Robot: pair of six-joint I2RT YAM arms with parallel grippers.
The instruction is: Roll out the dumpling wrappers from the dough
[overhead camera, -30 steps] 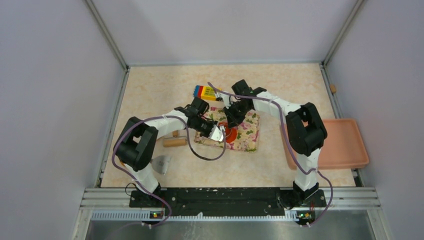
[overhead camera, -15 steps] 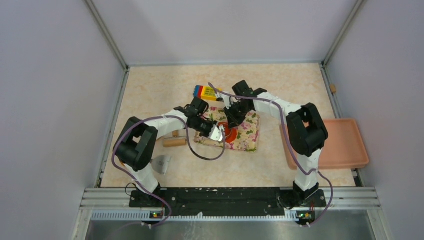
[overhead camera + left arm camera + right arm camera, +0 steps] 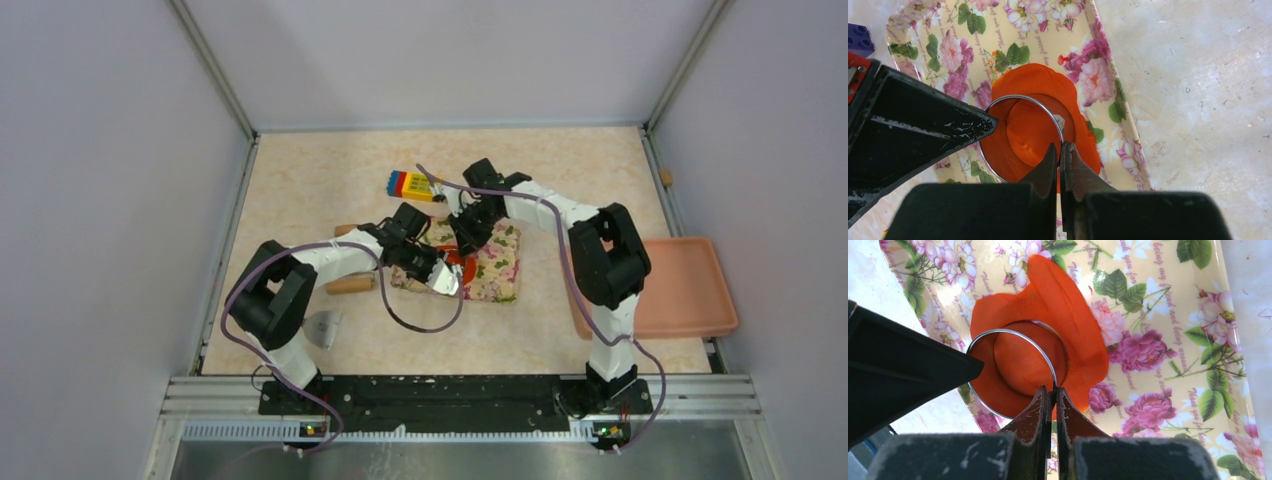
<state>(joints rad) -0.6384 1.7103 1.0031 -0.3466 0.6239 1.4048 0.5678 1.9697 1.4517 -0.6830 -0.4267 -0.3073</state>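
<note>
Two grippers: both meet over the floral tray [image 3: 500, 275], each pinching the metal ring [image 3: 1020, 96].
Left gripper [image 3: 1061, 147]: jaws almost fully closed, with only the thin ring wall between them, at 3 o'clock of the ring in its own view.
Right gripper [image 3: 1054, 390]: same narrow grip on the ring wall, at 3 to 4 o'clock in its own view.
The dough [image 3: 1068, 305]: flat orange-red sheet on the tray, under the ring, spreading past it from 12 to 3 o'clock, just ahead of the jaws.
Inside the ring: a round dough patch; whether it is cut free, I cannot tell.
</note>
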